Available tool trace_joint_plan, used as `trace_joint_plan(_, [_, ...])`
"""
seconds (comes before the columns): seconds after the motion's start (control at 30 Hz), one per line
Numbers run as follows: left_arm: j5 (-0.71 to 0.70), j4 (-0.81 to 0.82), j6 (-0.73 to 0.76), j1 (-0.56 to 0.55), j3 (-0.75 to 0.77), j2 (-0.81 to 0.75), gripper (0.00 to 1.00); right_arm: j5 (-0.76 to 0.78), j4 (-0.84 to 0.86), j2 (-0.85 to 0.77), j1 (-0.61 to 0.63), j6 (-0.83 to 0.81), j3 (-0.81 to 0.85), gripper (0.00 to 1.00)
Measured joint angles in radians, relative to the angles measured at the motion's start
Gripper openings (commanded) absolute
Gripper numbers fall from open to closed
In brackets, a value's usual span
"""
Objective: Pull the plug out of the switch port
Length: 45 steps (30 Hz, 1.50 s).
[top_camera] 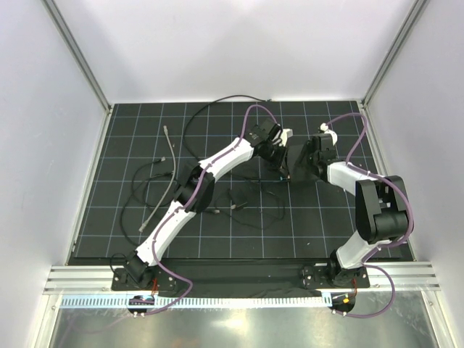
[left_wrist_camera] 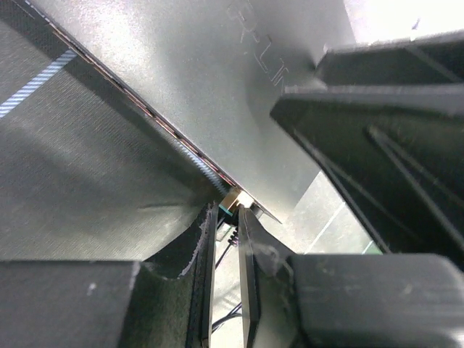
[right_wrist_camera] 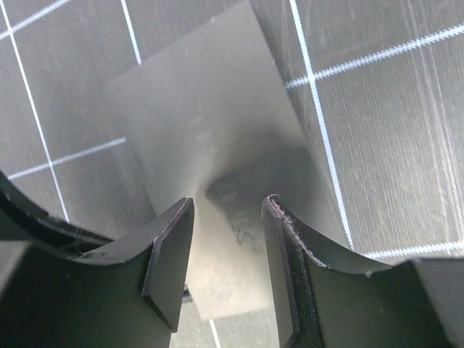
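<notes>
1. Closest to your left wrist lens: the left gripper [left_wrist_camera: 226, 217]. Its fingers [left_wrist_camera: 203, 283] are drawn to a narrow slot, with a thin dark wire [left_wrist_camera: 233, 239] running down the gap.
2. The fingertips pinch the plug [left_wrist_camera: 236, 199], a small pale connector.
3. The plug sits in the switch port [left_wrist_camera: 245, 206], on the long edge of the matte-black switch box [left_wrist_camera: 239, 87]. The port itself is hidden behind the plug.
4. The right gripper [right_wrist_camera: 226, 217] hangs over the box's flat top. Its fingers are parted by a moderate gap with nothing between them. You cannot tell whether the tips touch the box.
5. In the top view both arms meet at the box, right of centre on the black grid mat [top_camera: 341, 232]. A loose grey cable [top_camera: 170, 170] lies well apart, on the left.
</notes>
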Motion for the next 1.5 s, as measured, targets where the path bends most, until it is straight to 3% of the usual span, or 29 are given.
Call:
trace_joint_plan(0.37, [-0.037,-0.063,0.044,-0.004,0.034,0.004,0.00,-0.007,0.019,0.021,0.000,0.003,0.016,0.51])
trace_joint_plan(0.73, [0.031,0.013,0.060,0.010,-0.048,-0.034,0.00,-0.024,0.002,0.020,0.000,0.000,0.025,0.52])
trace_joint_plan(0.87, [0.078,0.030,0.049,0.018,-0.068,-0.035,0.11,-0.023,-0.068,-0.008,-0.006,-0.004,0.026,0.54])
trace_joint_plan(0.9, [0.087,0.035,0.043,0.020,-0.079,-0.040,0.23,-0.023,-0.088,-0.018,-0.010,-0.005,0.024,0.54])
trace_joint_plan(1.0, [0.087,0.044,0.042,0.023,-0.141,-0.074,0.44,-0.027,-0.137,-0.043,-0.024,-0.007,0.016,0.54])
trace_joint_plan(1.03, [0.086,0.041,0.045,0.024,-0.152,-0.080,0.47,-0.031,-0.145,-0.048,-0.028,-0.008,0.013,0.54])
trace_joint_plan(1.3, [0.090,0.049,0.070,0.030,-0.157,-0.094,0.57,-0.060,-0.151,-0.051,-0.042,-0.020,0.011,0.54])
trace_joint_plan(1.5, [0.150,0.057,0.109,0.036,-0.154,-0.094,0.56,-0.067,-0.156,-0.053,-0.054,-0.052,0.011,0.55])
